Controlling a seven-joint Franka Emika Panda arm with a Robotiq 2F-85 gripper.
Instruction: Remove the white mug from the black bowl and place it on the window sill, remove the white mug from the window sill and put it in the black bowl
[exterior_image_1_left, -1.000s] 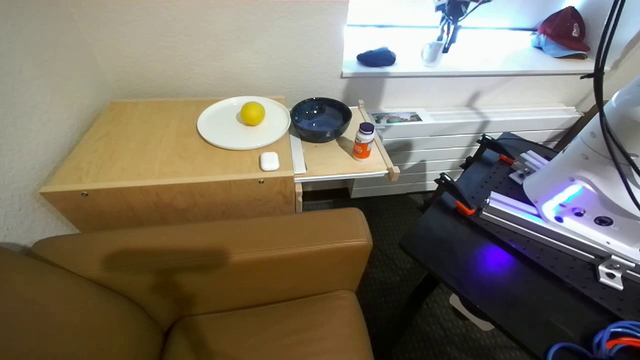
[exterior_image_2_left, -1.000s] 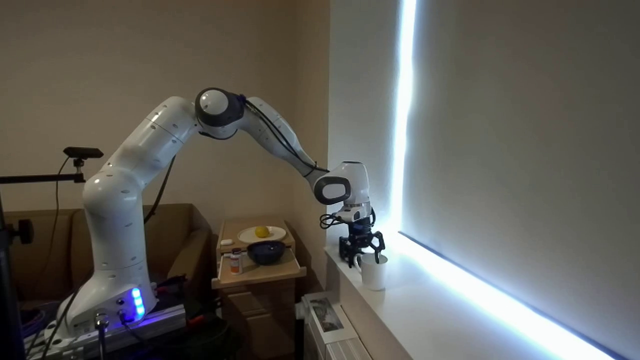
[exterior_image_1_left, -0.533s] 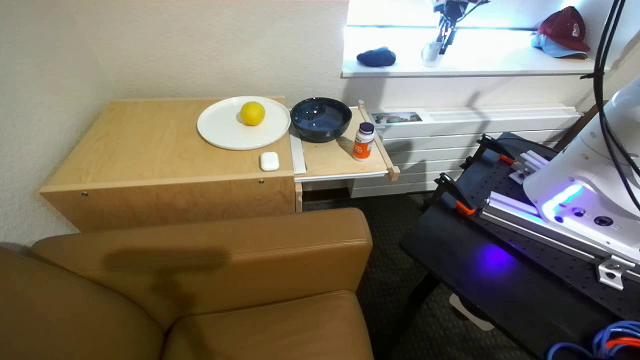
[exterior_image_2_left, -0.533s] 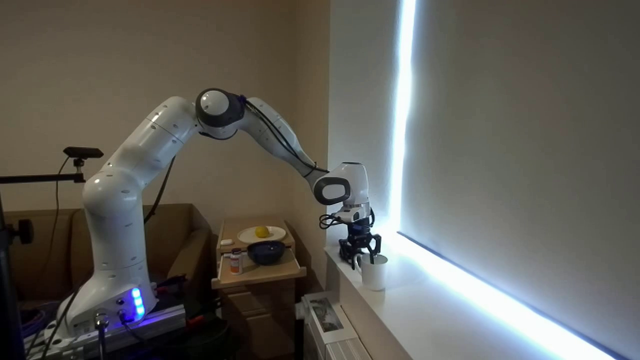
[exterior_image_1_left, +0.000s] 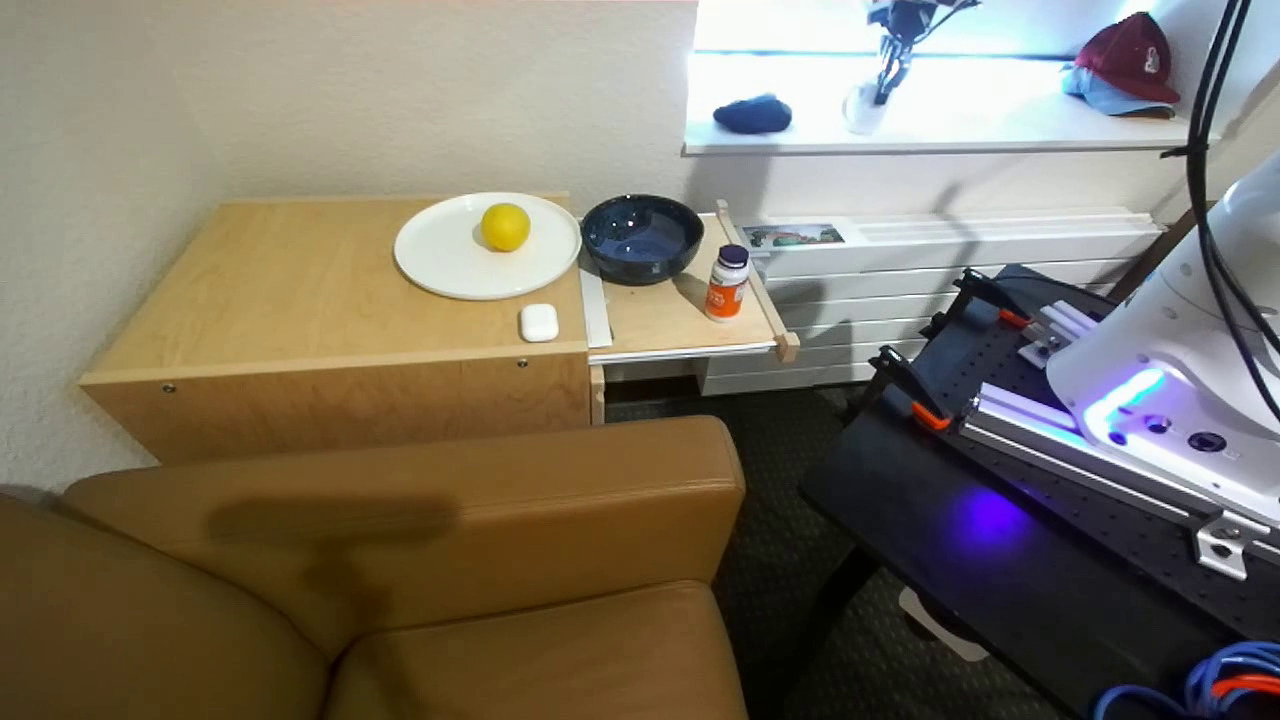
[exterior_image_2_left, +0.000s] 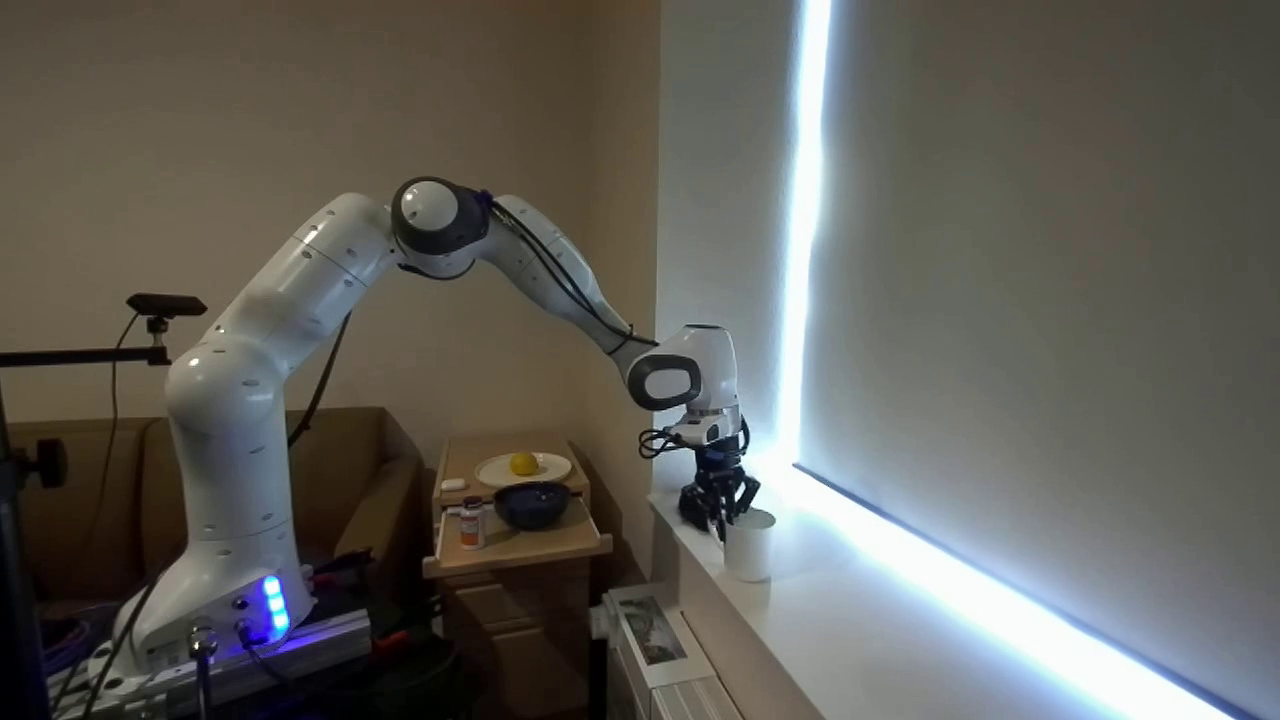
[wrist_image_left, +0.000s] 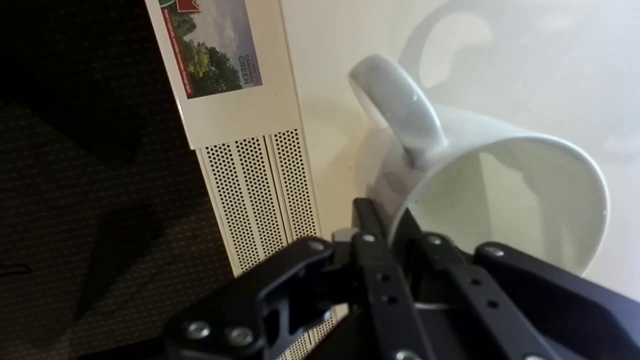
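Note:
The white mug (exterior_image_2_left: 752, 550) stands upright on the window sill (exterior_image_2_left: 850, 620), close to its front edge. In the wrist view its handle points up and to the left, and I look down into the mug (wrist_image_left: 540, 190). My gripper (wrist_image_left: 386, 220) straddles the mug's wall at the rim: one finger lies outside, the other inside, both close against the wall. It looks shut on the mug. The black bowl (exterior_image_1_left: 642, 245) sits on the pulled-out wooden shelf in both exterior views, with nothing in it.
A white plate (exterior_image_1_left: 440, 255) with a yellow fruit (exterior_image_1_left: 505, 227), a small white case (exterior_image_1_left: 539, 322) and a bottle (exterior_image_1_left: 727, 290) stand around the bowl. On the sill lie a dark item (exterior_image_1_left: 755, 114) and caps (exterior_image_1_left: 1128, 62). Below it is a radiator (exterior_image_1_left: 960, 260).
The fingers, wide apart a second ago, have come together over the mug's wall. The inner finger has moved in towards the handle side. The arm has barely moved; the mug stays in place.

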